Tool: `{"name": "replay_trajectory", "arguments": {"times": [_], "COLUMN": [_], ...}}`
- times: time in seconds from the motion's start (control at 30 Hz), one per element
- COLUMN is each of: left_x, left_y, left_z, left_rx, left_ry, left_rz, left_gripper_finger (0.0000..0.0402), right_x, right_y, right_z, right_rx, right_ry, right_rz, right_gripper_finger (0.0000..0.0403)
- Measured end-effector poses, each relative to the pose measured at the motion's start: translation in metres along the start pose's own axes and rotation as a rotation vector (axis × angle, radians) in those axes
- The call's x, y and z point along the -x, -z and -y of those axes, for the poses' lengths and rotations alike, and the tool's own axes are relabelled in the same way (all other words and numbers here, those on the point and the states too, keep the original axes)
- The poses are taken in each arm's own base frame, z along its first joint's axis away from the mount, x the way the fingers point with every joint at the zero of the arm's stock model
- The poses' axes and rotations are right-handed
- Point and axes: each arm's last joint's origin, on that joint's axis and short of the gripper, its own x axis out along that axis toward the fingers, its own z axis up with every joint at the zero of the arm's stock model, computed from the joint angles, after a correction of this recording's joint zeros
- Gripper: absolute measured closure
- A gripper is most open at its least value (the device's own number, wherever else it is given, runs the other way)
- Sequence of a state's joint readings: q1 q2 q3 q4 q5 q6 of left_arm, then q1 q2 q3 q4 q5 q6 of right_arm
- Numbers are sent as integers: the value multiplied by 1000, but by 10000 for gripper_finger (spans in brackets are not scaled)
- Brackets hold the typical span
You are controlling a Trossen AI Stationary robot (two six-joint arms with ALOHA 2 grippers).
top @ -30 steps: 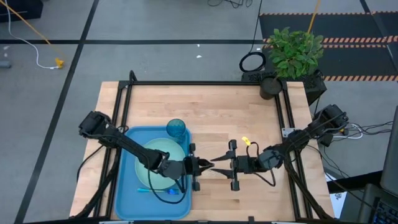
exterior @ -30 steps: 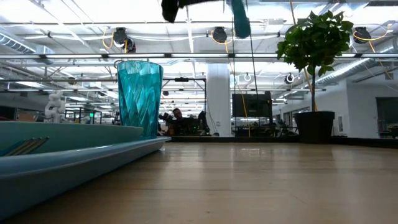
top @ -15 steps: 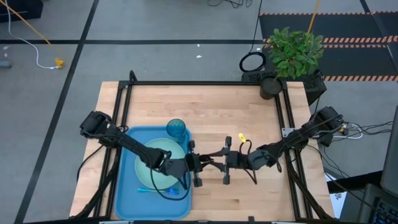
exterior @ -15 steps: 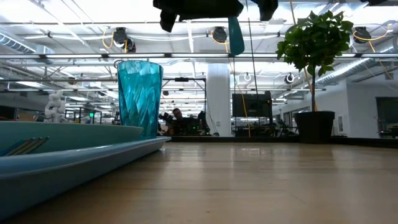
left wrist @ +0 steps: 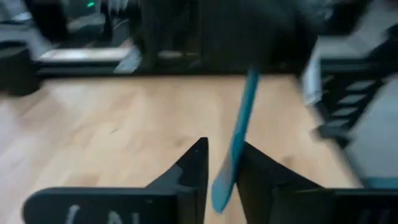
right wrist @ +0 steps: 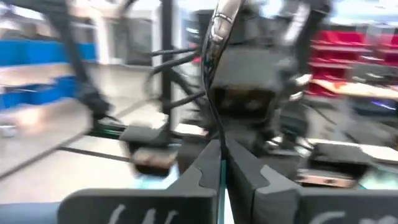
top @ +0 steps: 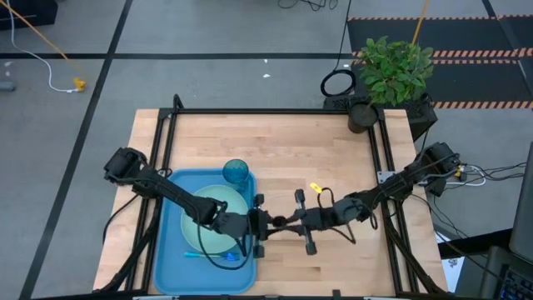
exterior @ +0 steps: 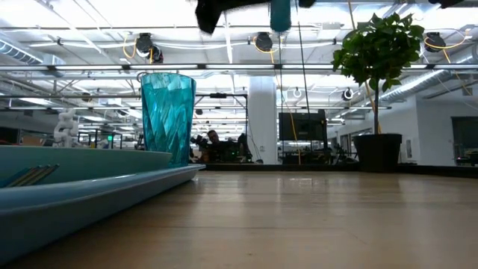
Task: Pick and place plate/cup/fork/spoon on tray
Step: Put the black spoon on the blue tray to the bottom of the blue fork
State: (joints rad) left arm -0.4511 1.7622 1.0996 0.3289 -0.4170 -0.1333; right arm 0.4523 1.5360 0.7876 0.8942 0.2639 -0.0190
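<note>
The spoon (right wrist: 214,28), with a dark shiny bowl and a thin teal handle (left wrist: 239,130), hangs in the air between my two grippers, just right of the blue tray (top: 171,250). My right gripper (top: 291,222) is shut on it. My left gripper (top: 263,223) faces it, open, with one finger on each side of the teal handle. On the tray stand the pale green plate (top: 212,208) and the teal cup (top: 236,172), and the light-blue fork (top: 193,253) lies there. The low view shows the handle (exterior: 280,13) high above the wood. My right gripper pinches the spoon's thin handle (right wrist: 218,140) between its two fingers, a little below the bowl. It comes in about level from the table's right side. The spoon is lifted clear of the table. My left gripper's fingers (left wrist: 196,165) flank the teal handle end; whether they touch it I cannot tell.
Bare wood lies to the right of the tray and beyond the grippers. A potted plant (top: 391,71) stands at the far right corner. Black frame rails (top: 166,142) run along the table's left, far and right sides.
My right gripper has moved toward the table's left, up to my left gripper, and has shut on the spoon. The spoon stays in the air between them. My left gripper has kept its place beside the tray.
</note>
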Motion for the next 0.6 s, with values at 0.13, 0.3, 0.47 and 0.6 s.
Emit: {"name": "replay_trajectory", "arguments": {"times": [0.13, 0.3, 0.47, 0.6], "left_x": [13, 21, 4, -6], "left_y": [-16, -23, -9, -9], "left_z": [3, 11, 9, 10], "left_rx": [5, -7, -23, -19], "left_ry": [151, 212, 215, 296], "left_rz": [27, 73, 55, 142], "left_gripper_finger": [286, 242, 223, 228], "right_x": [-1, -1, 0, 1], "right_y": [-2, -2, -5, -5], "right_z": [0, -1, -3, -4], "right_rx": [-5, 25, 41, 46], "right_ry": [-159, -291, -388, -424], "right_rz": [26, 32, 69, 68], "right_gripper_finger": [401, 402, 402, 402]}}
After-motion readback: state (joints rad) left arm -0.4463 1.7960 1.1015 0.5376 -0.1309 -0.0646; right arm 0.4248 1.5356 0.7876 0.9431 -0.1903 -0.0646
